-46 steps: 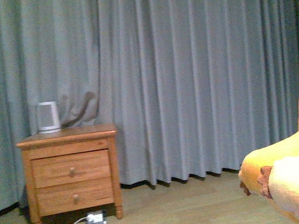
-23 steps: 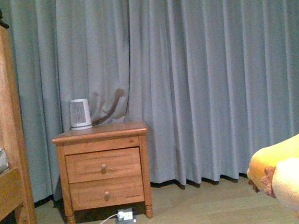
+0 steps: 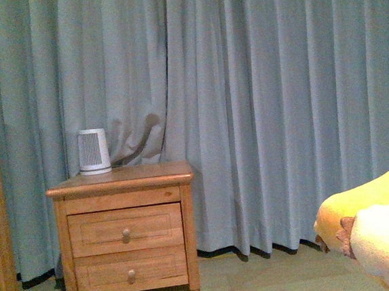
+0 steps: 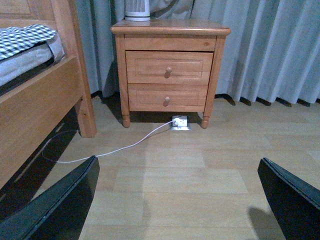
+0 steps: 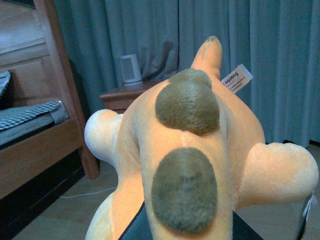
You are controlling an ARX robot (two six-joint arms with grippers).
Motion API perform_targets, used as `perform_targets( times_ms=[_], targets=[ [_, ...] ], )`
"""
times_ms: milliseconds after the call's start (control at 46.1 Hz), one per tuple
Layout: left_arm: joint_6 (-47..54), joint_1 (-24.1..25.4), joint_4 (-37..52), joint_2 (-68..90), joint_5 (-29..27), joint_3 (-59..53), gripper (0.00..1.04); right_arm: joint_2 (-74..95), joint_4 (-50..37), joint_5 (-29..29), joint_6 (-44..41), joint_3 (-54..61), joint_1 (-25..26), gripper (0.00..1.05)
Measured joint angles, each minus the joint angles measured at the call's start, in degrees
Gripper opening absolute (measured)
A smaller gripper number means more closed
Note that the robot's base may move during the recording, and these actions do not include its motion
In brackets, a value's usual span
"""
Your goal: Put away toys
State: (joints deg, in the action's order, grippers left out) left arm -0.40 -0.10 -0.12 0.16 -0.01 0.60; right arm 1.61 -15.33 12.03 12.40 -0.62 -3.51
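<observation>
The orange plush animal fills the right wrist view, with brown nubs along its back and a white paper hang tag. My right gripper is shut on the plush; only dark finger edges show under it. In the front view the plush hangs at the lower right, orange with a cream belly, above the floor. My left gripper is open and empty, its two black fingers wide apart over bare wood floor.
A wooden nightstand with two drawers stands by grey curtains, a small white device on top. A wooden bed frame with a checked mattress is beside it. A white cable and power strip lie on the floor.
The front view has shifted: the nightstand moved right, then a little left and down in the picture, and the bed post slid mostly out of view. The plush stays at lower right.
</observation>
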Motion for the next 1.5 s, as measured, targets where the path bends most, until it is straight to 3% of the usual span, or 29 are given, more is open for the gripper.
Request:
perform_targets(
  times_ms=[1497],
  targets=[
    [0.0,0.0,0.0,0.0,0.0,0.0,0.99,0.1,0.0,0.0,0.0,0.0,0.0,0.07]
  ],
)
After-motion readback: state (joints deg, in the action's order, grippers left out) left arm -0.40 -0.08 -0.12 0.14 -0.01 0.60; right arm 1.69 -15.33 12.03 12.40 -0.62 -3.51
